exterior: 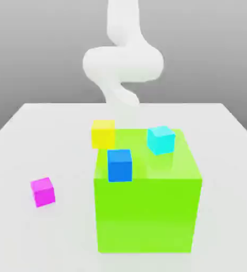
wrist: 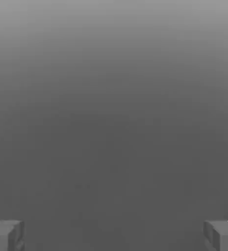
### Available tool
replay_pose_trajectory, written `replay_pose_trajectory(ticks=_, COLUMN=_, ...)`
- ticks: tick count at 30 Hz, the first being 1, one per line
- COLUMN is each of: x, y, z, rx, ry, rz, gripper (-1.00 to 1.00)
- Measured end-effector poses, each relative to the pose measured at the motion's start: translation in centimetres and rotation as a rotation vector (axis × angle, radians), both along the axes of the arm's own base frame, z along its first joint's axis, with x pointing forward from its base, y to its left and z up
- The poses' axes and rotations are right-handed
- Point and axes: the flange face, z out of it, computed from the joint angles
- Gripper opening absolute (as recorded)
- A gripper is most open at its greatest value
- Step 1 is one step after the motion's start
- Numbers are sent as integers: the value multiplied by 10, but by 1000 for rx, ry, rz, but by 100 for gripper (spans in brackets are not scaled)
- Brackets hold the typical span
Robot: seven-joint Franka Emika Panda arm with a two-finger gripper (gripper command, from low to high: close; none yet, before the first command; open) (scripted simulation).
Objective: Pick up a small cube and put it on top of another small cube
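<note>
The small magenta cube (exterior: 43, 192) sits alone on the white table (exterior: 35, 133), at the exterior view's left. The small deep-blue cube (exterior: 119, 165) shows on the top face of the big green block (exterior: 146, 212), near its front left corner. My white arm (exterior: 122, 58) is curled up high behind the cubes, well away from both. In the hand view my gripper (wrist: 114, 236) is open, its two grey fingertips (wrist: 5, 235) spread wide with nothing between them, against a plain grey background.
A cyan cube (exterior: 161, 139) shows at the green block's far top edge. A yellow cube (exterior: 103, 133) stands on the block's back left corner. The table stretches out wide on both sides of the block.
</note>
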Motion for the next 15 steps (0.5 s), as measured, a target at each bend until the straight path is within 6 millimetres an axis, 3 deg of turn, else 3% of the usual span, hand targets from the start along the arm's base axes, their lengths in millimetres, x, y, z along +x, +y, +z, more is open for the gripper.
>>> replay_pose_trajectory(ticks=3, x=26, y=-39, z=-69, rx=28, ry=99, rz=-130, gripper=0)
replay_pose_trajectory(ticks=7, x=36, y=-93, z=-158, rx=77, ry=219, rz=-295, gripper=0)
replay_pose_trajectory(ticks=11, x=21, y=-143, z=-245, rx=140, ry=334, rz=-459, gripper=0)
replay_pose_trajectory(ticks=15, x=-16, y=-182, z=-328, rx=218, ry=443, rz=-622, gripper=0)
